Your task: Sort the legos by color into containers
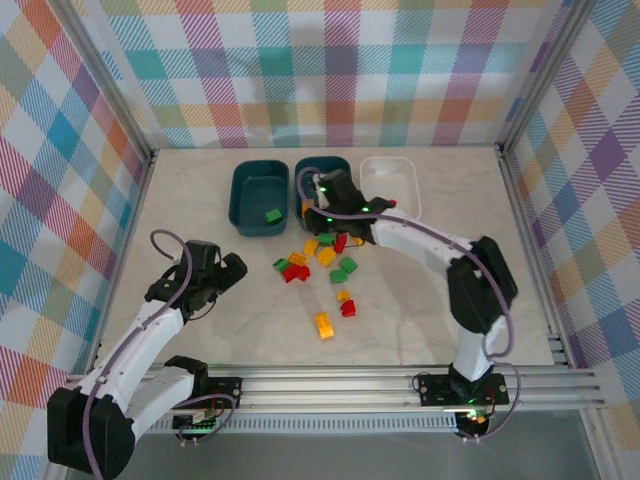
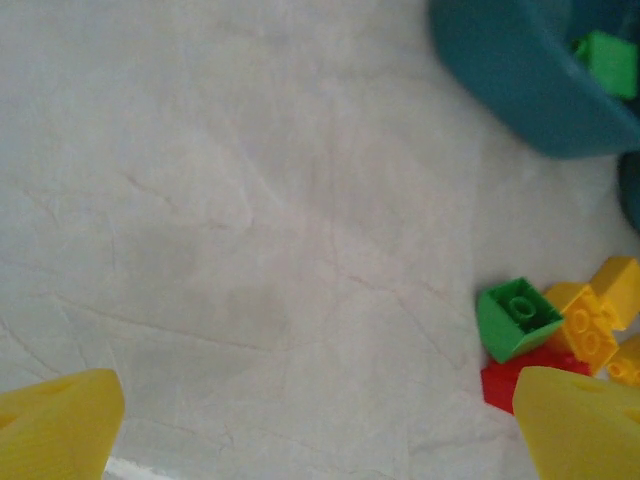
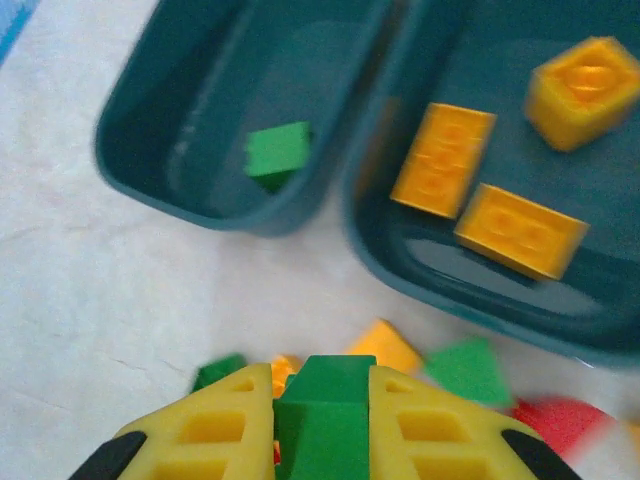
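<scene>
Lego (image 3: 322,425) (grn) pinched in R end effector (image 3: 320,385) — L end effector (image 2: 318,425) spread.

Just ahead of the right claw (image 3: 320,400), two teal bins (image 3: 240,215) stand side by side, walls almost touching. Loose bricks (image 3: 468,370) crowd beneath it. The left claw (image 2: 320,425) has bare table (image 2: 250,200) ahead, with the bricks off to its right.

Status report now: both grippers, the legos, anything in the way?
Left gripper open, empty, above table. Right gripper shut on green lego. Left teal bin holds second green lego; nothing blocks it.
</scene>
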Available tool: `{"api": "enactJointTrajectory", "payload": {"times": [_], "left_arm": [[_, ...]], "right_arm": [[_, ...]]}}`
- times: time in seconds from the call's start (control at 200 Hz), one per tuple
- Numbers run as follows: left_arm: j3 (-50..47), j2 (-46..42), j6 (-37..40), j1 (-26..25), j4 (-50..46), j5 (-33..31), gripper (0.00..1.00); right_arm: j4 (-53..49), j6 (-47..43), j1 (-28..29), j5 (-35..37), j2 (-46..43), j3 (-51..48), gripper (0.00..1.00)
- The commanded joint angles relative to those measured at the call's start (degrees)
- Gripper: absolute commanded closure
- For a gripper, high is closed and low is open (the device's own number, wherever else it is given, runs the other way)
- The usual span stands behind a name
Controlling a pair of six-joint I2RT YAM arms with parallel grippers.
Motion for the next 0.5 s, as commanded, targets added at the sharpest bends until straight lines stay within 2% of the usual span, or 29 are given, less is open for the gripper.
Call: {"api": "enactJointTrajectory", "payload": {"times": [0.0, 0.1, 0.28, 0.495], "left_arm": [[-2.1, 2.5, -2.3, 0.8, 3.0, 6.0, 0.0], [-3.2, 3.4, -2.0, 0.8, 3.9, 8.2, 0.0], [-3.6, 0.3, 0.0, 0.8, 2.1, 7.3, 0.0], [-4.4, -0.5, 0.3, 0.8, 2.7, 9.4, 0.0]], "right_arm": [[2.2, 1.1, 1.1, -4.6, 8.0, 8.5, 0.8], [2.6, -0.8, 1.4, -4.8, 13.7, 14.5, 0.8], [2.0, -2.5, 1.5, -4.8, 18.0, 20.9, 0.8], [-0.4, -2.7, 1.5, -5.1, 23.6, 27.5, 0.8]]}}
